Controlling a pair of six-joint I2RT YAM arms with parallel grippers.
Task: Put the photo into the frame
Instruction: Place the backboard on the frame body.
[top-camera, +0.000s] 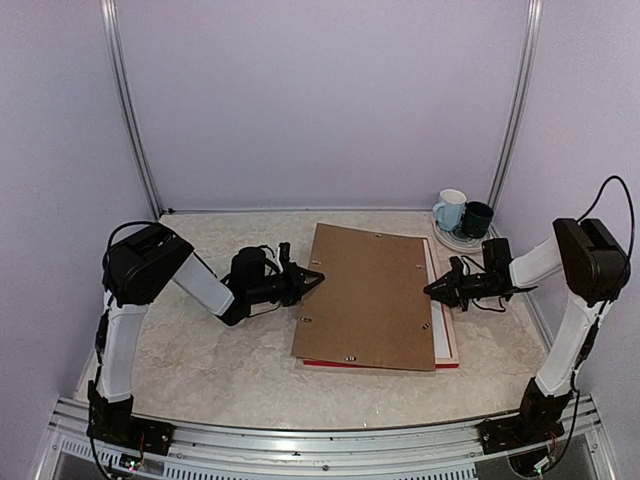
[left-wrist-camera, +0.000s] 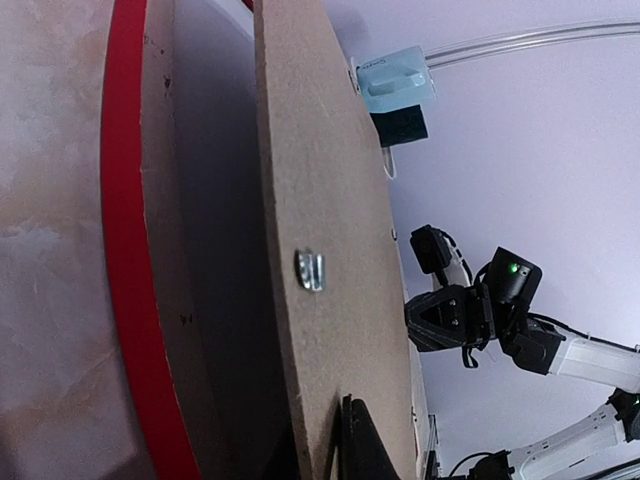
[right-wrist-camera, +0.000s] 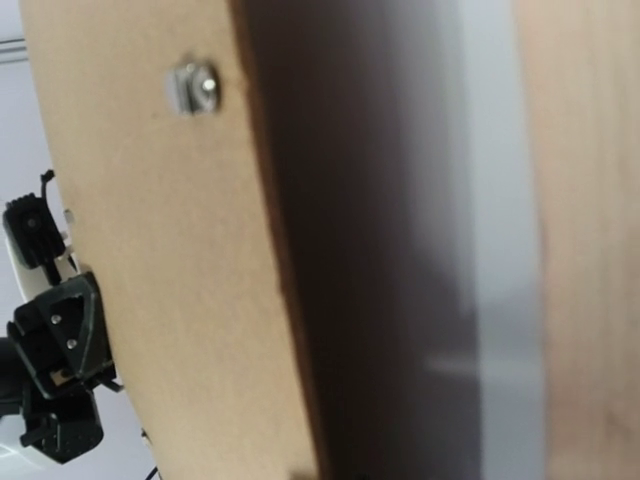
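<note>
Marbled bench (top-camera: 200, 350), lilac walls: my left fingers (top-camera: 318, 277) are clenched on the backing board (top-camera: 370, 295) at its 9 o'clock edge, over the red frame (top-camera: 380, 365) lying at centre. Whether my right fingers (top-camera: 430, 290) at 3 o'clock grip it, I cannot tell. The photo is out of sight, so I'd keep the board level and move slowly

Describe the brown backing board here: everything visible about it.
The backing board is a thin, flat brown rectangle, like hardboard, with small metal clips near its edges. It sits skewed over the frame, raised off it with a shadowed gap beneath in both wrist views. The left hand pinches its left edge and the right hand is at its right edge. Nothing rests on it.
</note>
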